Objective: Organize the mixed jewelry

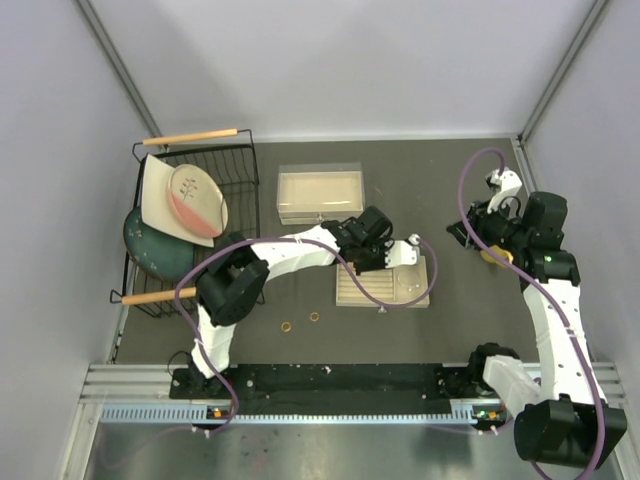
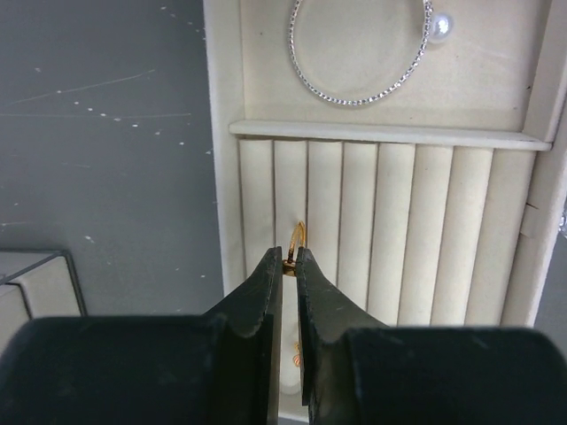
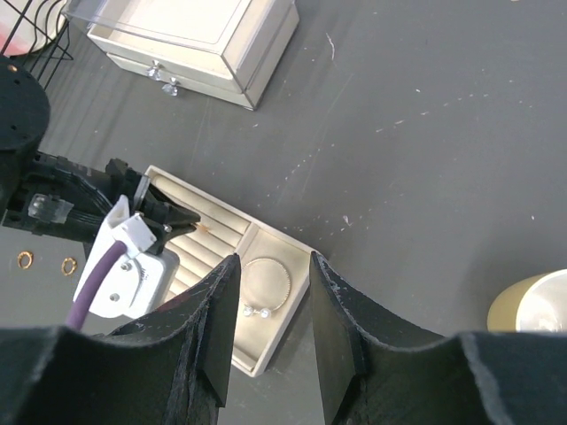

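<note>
Three gold rings (image 1: 287, 325) — one silver bracelet (image 2: 354, 104)

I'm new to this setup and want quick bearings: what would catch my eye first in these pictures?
The left gripper pinches a small gold ring upright over the padded slots of the beige tray at mid-table. A silver bracelet lies in the tray's open compartment. Two more gold rings sit loose on the dark table off the tray's near-left corner.
</note>
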